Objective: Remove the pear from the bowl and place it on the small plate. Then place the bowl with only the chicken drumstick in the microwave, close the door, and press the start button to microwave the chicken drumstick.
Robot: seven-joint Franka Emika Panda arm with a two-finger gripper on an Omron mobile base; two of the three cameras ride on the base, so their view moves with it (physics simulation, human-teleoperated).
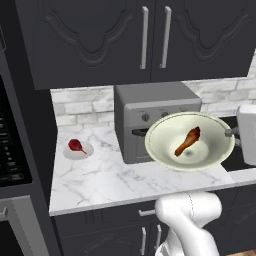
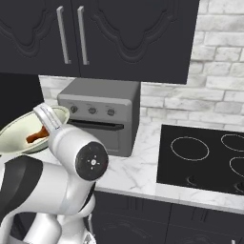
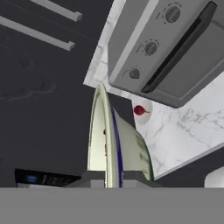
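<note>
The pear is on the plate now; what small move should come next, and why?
Probably carry the bowl leftward toward the microwave. The gripper grips its rim, lifted off the counter, with only the chicken drumstick inside, and the pear lies on the small plate.

The arm rises from the base, bends at the elbow and extends forward at mid-height. The wrist is rolled sideways. The gripper [image 3: 108,177] is clamped on the rim of the bowl [image 1: 162,145], its 2 fingertips [image 3: 92,177] flanking the rim edge-on.
</note>
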